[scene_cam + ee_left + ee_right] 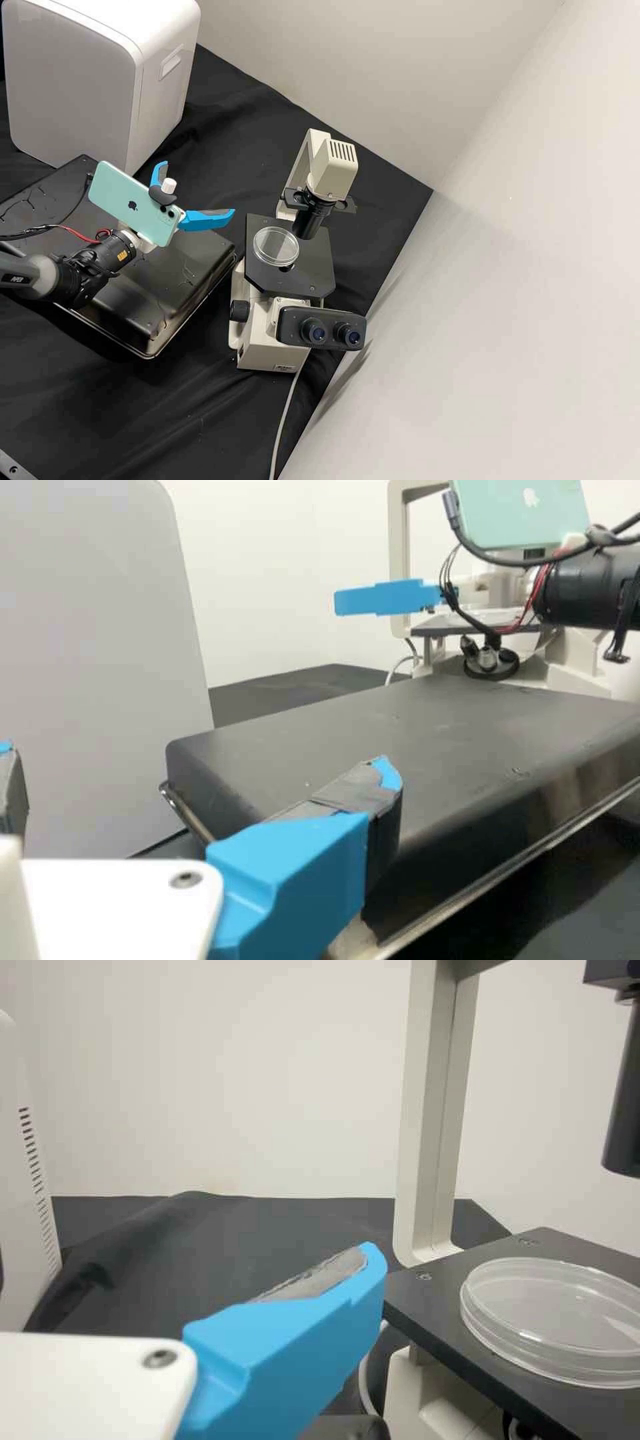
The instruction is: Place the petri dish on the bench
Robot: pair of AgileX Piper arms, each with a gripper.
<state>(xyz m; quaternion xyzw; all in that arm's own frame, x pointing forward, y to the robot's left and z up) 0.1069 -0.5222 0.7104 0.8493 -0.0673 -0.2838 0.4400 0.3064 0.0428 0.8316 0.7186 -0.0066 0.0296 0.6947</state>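
**Petri dish on the microscope stage, both end effectors spread**

High view: the clear petri dish (276,245) lies flat on the black stage (313,267) of the microscope (263,347), not on the black surface (100,413). The right end effector (197,191) hangs just beside the stage, above a black tray (167,300), its blue fingers spread and holding nothing.

Left wrist view: the left end effector (195,770) is spread wide at the tray's corner.

Right wrist view: the petri dish (555,1315) lies near one blue finger (300,1330), apart from it.

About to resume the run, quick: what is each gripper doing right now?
Left gripper: open, holding nothing.
Right gripper: open, empty, short of the petri dish.
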